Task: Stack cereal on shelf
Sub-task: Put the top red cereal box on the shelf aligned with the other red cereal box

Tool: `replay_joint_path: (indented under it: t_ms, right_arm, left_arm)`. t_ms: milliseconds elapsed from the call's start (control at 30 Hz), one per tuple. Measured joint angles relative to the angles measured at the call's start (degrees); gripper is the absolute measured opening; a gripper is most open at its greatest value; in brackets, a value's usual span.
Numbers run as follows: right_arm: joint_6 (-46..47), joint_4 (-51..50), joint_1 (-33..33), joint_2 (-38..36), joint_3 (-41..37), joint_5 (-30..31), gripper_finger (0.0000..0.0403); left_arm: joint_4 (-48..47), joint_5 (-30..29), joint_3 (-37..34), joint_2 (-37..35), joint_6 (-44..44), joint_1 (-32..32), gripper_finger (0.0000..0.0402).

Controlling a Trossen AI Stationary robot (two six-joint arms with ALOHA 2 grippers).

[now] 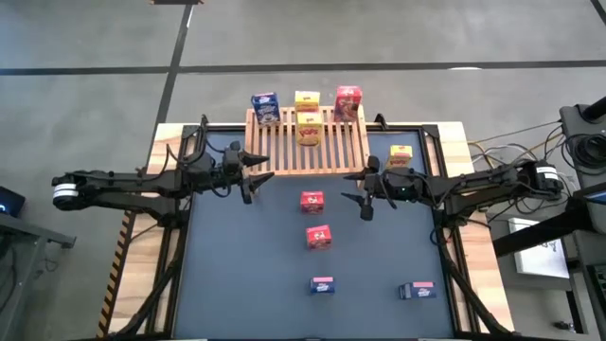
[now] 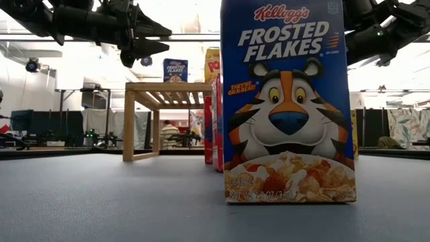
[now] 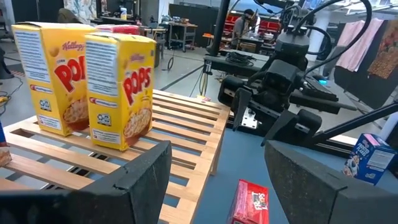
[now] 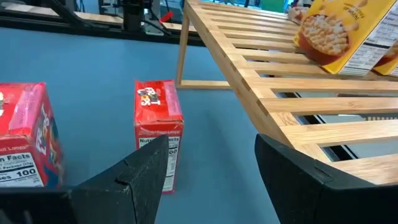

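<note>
The wooden shelf (image 1: 308,142) stands at the table's far edge. On its slats stand a blue cereal box (image 1: 265,107), two yellow ones (image 3: 121,87) (image 3: 53,78) and a red one (image 1: 347,102). Two red boxes (image 1: 311,201) (image 1: 318,237), two blue ones (image 1: 323,284) (image 1: 417,290) and a yellow one (image 1: 401,154) rest on the dark mat. My left gripper (image 1: 251,178) hovers open at the shelf's near left corner. My right gripper (image 1: 365,197) hovers open off the shelf's near right corner, above the mat, with the red boxes (image 4: 158,130) ahead of it.
The near blue box (image 2: 289,101) fills the low view's middle and hides much of what is behind it. The two arms face each other across the shelf's front edge (image 3: 214,134). Black frame rails (image 1: 180,227) run along the mat's sides. Cables (image 1: 492,152) lie at the right.
</note>
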Motion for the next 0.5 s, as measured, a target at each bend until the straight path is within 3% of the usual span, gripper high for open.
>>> replay_joint_path:
  t_ms: [500]
  right_arm:
    - [-3.2, -0.9, 5.7, -5.6, 1.6, 1.8, 0.0231]
  left_arm:
    - [-1.2, 0.5, 0.0, 0.0, 0.0, -0.2, 0.0242]
